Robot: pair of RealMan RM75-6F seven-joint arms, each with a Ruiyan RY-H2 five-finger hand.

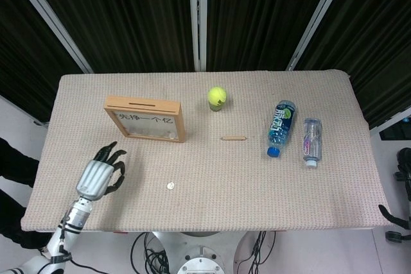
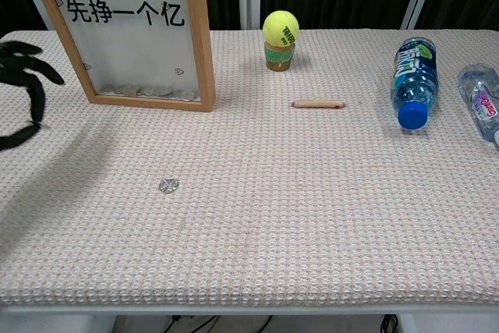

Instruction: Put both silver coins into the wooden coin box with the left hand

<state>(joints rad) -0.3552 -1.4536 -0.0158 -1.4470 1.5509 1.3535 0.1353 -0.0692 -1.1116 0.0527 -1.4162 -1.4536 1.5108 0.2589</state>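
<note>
Hovering left of the coin [image 1: 171, 185], the left hand [image 1: 97, 174] has thumb and index finger pinched together, holding another coin. Box [image 1: 146, 119] stands upright beyond the coin, slot on top, so coins drop in from above.

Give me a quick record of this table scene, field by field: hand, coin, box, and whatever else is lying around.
left hand: thumb and index finger pinched, holding a coin, near the table's left edge
right hand: partly in view at the right edge
silver coin: one loose on the cloth, apart from the hand
wooden coin box: upright, coins visible at its bottom
tennis ball: on a small stand
wooden stick: lying flat
bottles: blue-capped bottle and clear bottle, both lying down
</note>
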